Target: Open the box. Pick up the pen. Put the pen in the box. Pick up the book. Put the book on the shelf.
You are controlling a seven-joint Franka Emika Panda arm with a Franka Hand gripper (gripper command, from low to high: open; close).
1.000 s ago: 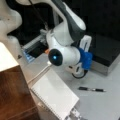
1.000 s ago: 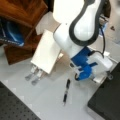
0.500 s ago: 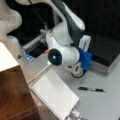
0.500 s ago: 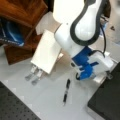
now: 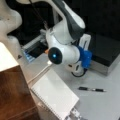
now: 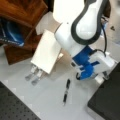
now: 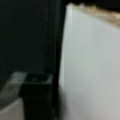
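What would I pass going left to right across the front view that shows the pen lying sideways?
Dark brown wooden shelf with cream top → pale grey-white flat book → thin dark pen with silvery section → black-lidded, silver-sided box.

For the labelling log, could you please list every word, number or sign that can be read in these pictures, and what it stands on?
None can be read.
The book has a plain pale cover.
The box lid is plain black.
The pen shows no legible marking.
The blue item in the shelf bears pale marks, too blurred to read.
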